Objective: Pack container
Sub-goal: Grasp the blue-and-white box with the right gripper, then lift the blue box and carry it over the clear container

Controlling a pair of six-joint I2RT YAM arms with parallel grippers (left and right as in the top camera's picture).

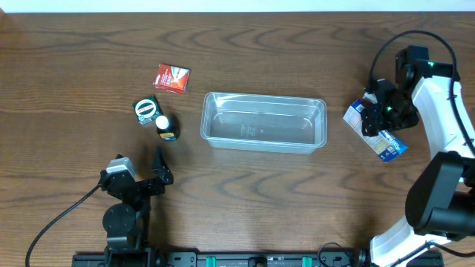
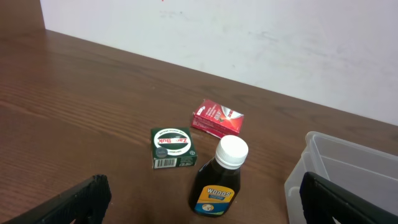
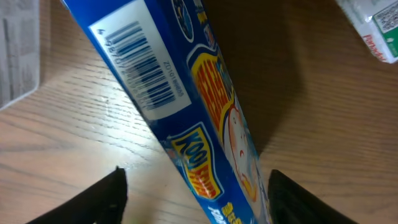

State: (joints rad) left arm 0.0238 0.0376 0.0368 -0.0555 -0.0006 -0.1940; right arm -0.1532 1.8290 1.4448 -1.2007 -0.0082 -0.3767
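Note:
The clear plastic container (image 1: 264, 122) stands empty at the table's middle; its corner shows in the left wrist view (image 2: 339, 168). My right gripper (image 1: 382, 111) straddles the blue-and-white carton box (image 1: 377, 133) (image 3: 186, 93) and is closing on it. My left gripper (image 1: 158, 172) is open and empty near the front edge. Ahead of it stand a dark bottle with a white cap (image 1: 166, 127) (image 2: 219, 180), a green box (image 1: 147, 110) (image 2: 171, 148) and a red packet (image 1: 171, 78) (image 2: 217, 117).
A white and green package corner (image 3: 372, 28) lies beside the blue carton. A black cable (image 1: 56, 226) runs from the left gripper's camera across the front left of the table.

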